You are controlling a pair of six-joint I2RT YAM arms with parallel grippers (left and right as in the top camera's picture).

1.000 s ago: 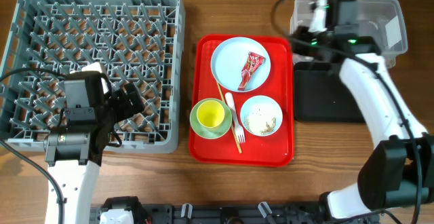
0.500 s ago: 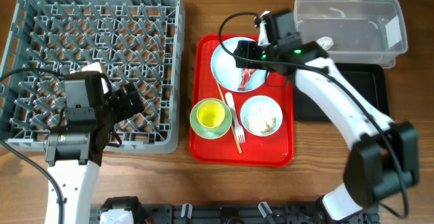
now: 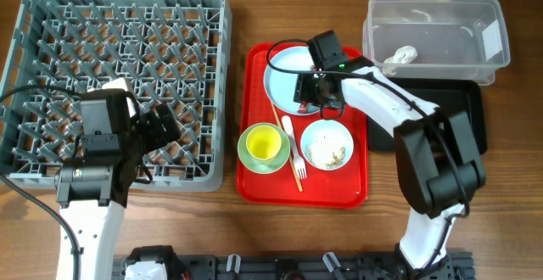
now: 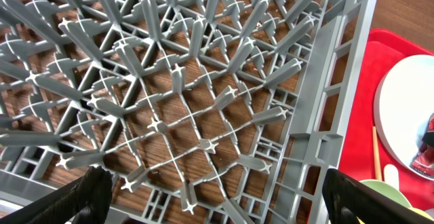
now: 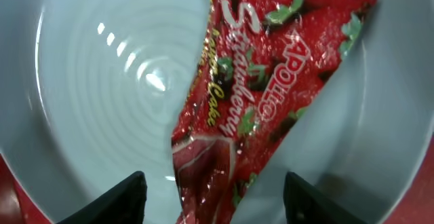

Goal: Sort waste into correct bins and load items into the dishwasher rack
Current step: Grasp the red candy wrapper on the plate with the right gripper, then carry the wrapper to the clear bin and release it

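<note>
My right gripper [image 3: 316, 89] [image 5: 218, 207] is open, low over the pale-blue plate [image 3: 282, 70] [image 5: 95, 81]. Its fingers straddle the red snack wrapper [image 5: 252, 108] lying on the plate. The yellow cup [image 3: 264, 142] stands in the pale-green bowl [image 3: 245, 156]. The small pale-blue bowl [image 3: 327, 145] holds rice scraps. The white fork [image 3: 289, 132] and the wooden stick [image 3: 299, 176] lie between the bowls. The white tissue [image 3: 400, 56] lies in the clear tub [image 3: 441, 21]. My left gripper [image 3: 163, 127] [image 4: 217, 210] is open and empty above the grey rack [image 3: 119, 25] [image 4: 203, 81].
The plate, bowls, cup, fork and stick sit on a red tray [image 3: 254, 182] between the rack and the bins. The black tray [image 3: 471, 119] lies just in front of the clear tub. Bare wooden table runs along the front.
My right arm has swung left from over the clear tub to the plate and dropped onto the wrapper. The tissue now lies in the tub. The left arm has not moved.
</note>
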